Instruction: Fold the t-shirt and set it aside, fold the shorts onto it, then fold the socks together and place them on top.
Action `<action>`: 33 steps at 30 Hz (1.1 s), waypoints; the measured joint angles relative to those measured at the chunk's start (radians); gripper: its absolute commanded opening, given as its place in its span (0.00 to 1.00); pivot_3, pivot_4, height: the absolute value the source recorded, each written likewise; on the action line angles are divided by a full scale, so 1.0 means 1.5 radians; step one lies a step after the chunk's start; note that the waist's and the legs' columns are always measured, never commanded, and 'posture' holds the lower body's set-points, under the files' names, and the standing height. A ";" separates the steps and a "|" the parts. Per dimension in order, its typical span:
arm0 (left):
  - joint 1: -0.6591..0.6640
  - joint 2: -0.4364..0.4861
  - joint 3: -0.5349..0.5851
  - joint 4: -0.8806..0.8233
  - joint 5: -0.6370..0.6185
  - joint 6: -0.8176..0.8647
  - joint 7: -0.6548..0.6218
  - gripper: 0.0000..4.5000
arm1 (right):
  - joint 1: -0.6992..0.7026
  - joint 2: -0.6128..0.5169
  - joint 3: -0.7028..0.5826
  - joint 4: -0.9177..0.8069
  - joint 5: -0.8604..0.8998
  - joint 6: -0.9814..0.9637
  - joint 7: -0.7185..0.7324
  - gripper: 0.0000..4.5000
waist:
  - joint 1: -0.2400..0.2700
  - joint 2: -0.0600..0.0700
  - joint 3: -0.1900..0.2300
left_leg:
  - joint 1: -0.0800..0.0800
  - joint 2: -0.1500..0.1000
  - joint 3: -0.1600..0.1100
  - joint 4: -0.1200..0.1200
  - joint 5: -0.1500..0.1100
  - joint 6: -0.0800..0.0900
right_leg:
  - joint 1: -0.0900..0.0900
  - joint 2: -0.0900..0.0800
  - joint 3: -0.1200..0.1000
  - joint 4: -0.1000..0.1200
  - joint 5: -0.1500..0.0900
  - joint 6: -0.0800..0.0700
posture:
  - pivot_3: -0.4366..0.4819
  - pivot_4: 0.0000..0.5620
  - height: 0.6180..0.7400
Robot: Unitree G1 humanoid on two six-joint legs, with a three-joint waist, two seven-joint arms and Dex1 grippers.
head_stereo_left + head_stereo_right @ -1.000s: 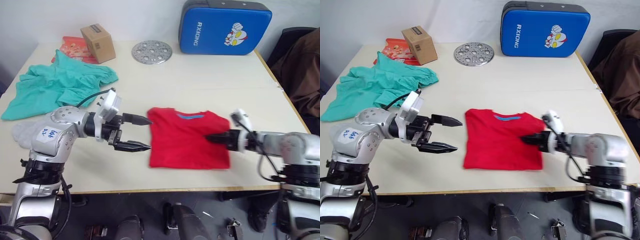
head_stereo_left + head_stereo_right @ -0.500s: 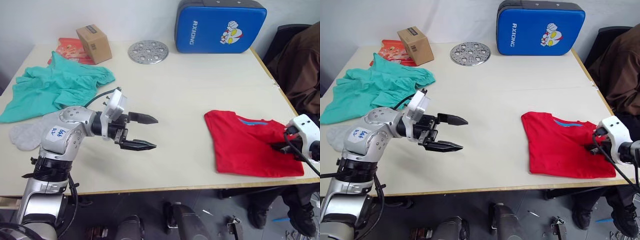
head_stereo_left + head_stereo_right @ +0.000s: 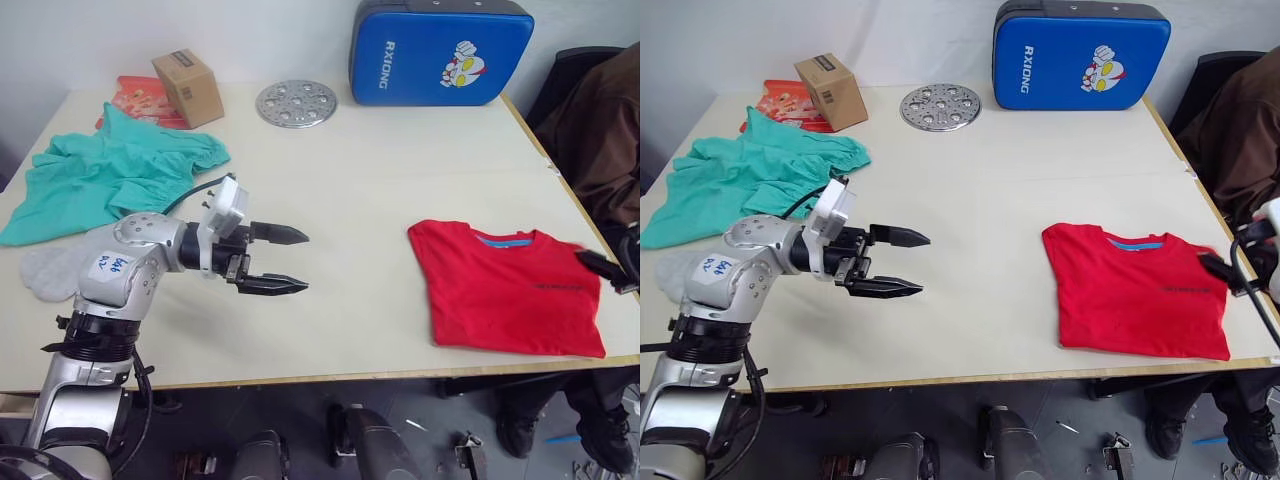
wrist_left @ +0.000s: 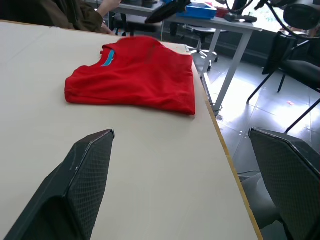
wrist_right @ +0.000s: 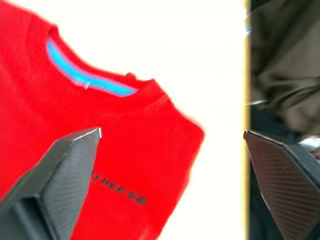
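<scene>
**A:** Black, both fingers of the left gripper (image 3: 285,260), and they stand well apart with nothing between them, pointing across bare table toward the right of the frame. What does the right gripper (image 5: 170,150) have?

**B:** Nothing either. Its wrist view shows the two fingers spread wide, hanging over the t-shirt (image 3: 510,288) without touching it. In the head view it sits at the far right edge of the frame.

**A:** So the red shirt is folded and lying free?

**B:** It looks so: a flat, roughly square packet at the lower right of the frame, collar and blue lining toward the far side, close to the table's front and right edges.

**A:** The shorts (image 3: 110,175) then. How will they handle?

**B:** Soft, light and limp, judging by the crumpled teal heap at the upper left. They will sag and drag, so a pinch at the waistband or at two corners seems wisest. The socks (image 3: 50,272) are a small grey patch at the left edge, partly behind the left arm.

**A:** And the table (image 3: 380,170)?

**B:** Pale, smooth and matt; cloth should slide on it. Along its far side are a cardboard box (image 3: 188,86), a perforated metal disc (image 3: 294,103) and a blue pad (image 3: 438,52) against the white wall.
</scene>
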 measured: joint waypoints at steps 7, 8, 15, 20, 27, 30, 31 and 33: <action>0.010 0.030 0.025 0.108 0.070 -0.070 0.055 1.00 | -0.239 0.204 0.038 -0.176 0.251 0.169 -0.053 1.00 | -0.007 0.000 0.001 | 0.002 0.000 -0.002 -0.004 0.002 -0.002 | 0.001 0.000 -0.001 0.000 0.000 0.000 | 0.48 0.27 1.00; 0.010 0.032 0.029 0.133 0.087 -0.088 0.069 1.00 | -0.251 0.228 0.056 -0.196 0.275 0.183 -0.065 1.00 | -0.006 0.000 0.001 | 0.001 0.000 -0.005 -0.005 0.003 -0.002 | 0.001 -0.002 -0.004 0.000 0.001 -0.001 | 0.48 0.27 1.00; -0.034 0.073 0.037 0.354 0.226 -0.242 0.174 1.00 | -0.238 0.311 0.145 -0.214 0.319 0.192 -0.105 1.00 | 0.014 0.002 0.002 | -0.024 -0.017 -0.049 -0.001 0.021 0.003 | 0.001 -0.032 -0.055 -0.003 0.002 -0.004 | 0.48 0.27 1.00; -0.142 0.099 0.030 0.554 0.319 -0.360 0.247 1.00 | -0.211 0.309 0.215 -0.254 0.320 0.139 -0.056 1.00 | 0.046 0.003 0.002 | -0.027 -0.019 -0.047 0.007 0.014 0.018 | 0.003 -0.035 -0.054 -0.006 0.005 -0.001 | 0.48 0.27 1.00; -0.278 0.063 -0.027 0.774 0.429 -0.505 0.305 1.00 | -0.191 0.288 0.240 -0.265 0.336 0.111 -0.014 1.00 | 0.055 0.003 0.002 | -0.028 -0.020 -0.043 0.008 0.013 0.020 | 0.006 -0.035 -0.052 -0.011 0.008 0.005 | 0.48 0.27 1.00; -0.303 0.044 -0.063 0.829 0.480 -0.545 0.332 1.00 | -0.184 0.269 0.241 -0.280 0.336 0.101 -0.008 1.00 | 0.053 0.003 0.003 | -0.027 -0.021 -0.041 0.008 0.013 0.021 | 0.006 -0.035 -0.050 -0.012 0.009 0.007 | 0.48 0.27 1.00; -0.309 0.038 -0.071 0.840 0.493 -0.554 0.343 1.00 | -0.179 0.266 0.241 -0.285 0.338 0.100 -0.007 1.00 | 0.052 0.003 0.003 | -0.027 -0.021 -0.040 0.008 0.013 0.021 | 0.006 -0.035 -0.050 -0.012 0.009 0.007 | 0.48 0.27 1.00; -0.323 0.025 -0.083 0.860 0.515 -0.568 0.370 1.00 | -0.163 0.263 0.241 -0.296 0.340 0.097 -0.008 1.00 | 0.052 0.002 0.003 | -0.027 -0.021 -0.040 0.009 0.013 0.021 | 0.006 -0.035 -0.049 -0.012 0.009 0.008 | 0.48 0.27 1.00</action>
